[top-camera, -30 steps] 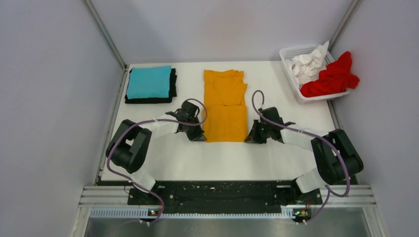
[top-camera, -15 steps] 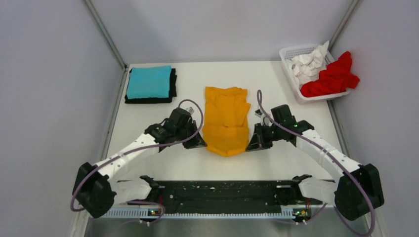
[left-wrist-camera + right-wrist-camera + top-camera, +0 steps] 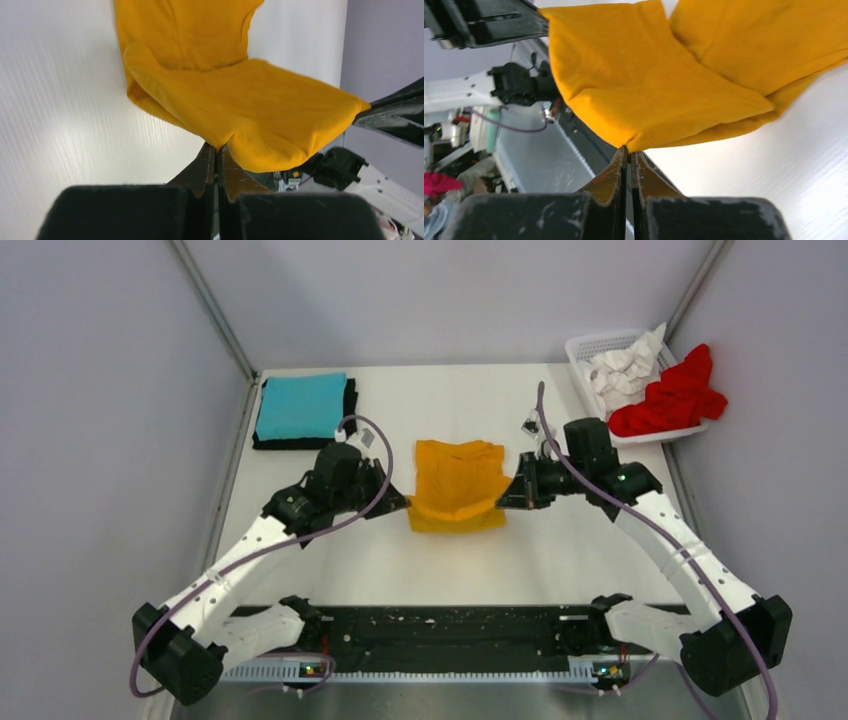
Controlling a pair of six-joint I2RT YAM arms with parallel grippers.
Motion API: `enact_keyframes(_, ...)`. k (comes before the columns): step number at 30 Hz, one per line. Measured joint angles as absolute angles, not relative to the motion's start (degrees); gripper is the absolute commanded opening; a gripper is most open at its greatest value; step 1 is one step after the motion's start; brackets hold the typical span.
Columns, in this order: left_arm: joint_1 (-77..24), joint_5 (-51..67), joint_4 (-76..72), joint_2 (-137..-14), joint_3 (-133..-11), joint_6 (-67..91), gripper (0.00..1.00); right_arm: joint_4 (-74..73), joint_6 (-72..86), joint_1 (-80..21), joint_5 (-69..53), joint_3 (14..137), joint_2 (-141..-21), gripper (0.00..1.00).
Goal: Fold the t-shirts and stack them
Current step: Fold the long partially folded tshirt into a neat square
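The mustard-orange t-shirt (image 3: 457, 484) lies mid-table with its near edge held up in the air, not yet carried over its far half. My left gripper (image 3: 404, 505) is shut on its left corner, seen in the left wrist view (image 3: 217, 148) pinching the cloth (image 3: 240, 107). My right gripper (image 3: 503, 498) is shut on its right corner, seen in the right wrist view (image 3: 629, 149) pinching the cloth (image 3: 639, 80). The turquoise t-shirt (image 3: 300, 405) lies folded on the folded black t-shirt (image 3: 349, 412) at the far left. The red t-shirt (image 3: 672, 396) and white t-shirt (image 3: 618, 368) lie crumpled in the basket.
The white mesh basket (image 3: 590, 345) stands at the far right corner. Grey walls close in the table (image 3: 560, 550) on the left, back and right. A black rail (image 3: 440, 625) runs along the near edge.
Both grippers have lifted the orange shirt's near edge and raised it high, drawing the shirt's far edge towards the bases, with the fold not yet made. Both arms have stretched out.
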State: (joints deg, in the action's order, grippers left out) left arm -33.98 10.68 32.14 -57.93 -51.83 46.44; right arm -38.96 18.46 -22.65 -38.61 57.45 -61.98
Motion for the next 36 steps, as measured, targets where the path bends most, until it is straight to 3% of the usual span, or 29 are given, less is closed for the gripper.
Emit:
enact_keyframes(9,-25.63,13.96,24.45,-78.26,-63.59,42.59,0.0,-30.2,21.52,-19.57,-24.84,59.2,-67.75,0.0)
enact_keyframes(30,-17.45,23.35,24.64,-117.51,-97.47,35.59,0.0,-12.21,26.85,-12.38,-17.47,68.71,-94.87,0.0)
enact_keyframes(31,-17.34,23.35,24.99,-119.57,-99.42,35.48,0.04,-11.49,26.85,-12.19,-17.17,69.21,-96.51,0.05)
enact_keyframes(35,-16.78,23.18,27.81,-126.43,-106.17,34.39,0.57,-10.0,26.81,-11.46,-16.95,73.69,-105.58,0.55)
enact_keyframes(36,-16.6,23.11,28.49,-127.59,-107.33,34.09,0.89,-10.02,26.63,-11.31,-17.02,74.96,-107.53,0.68)
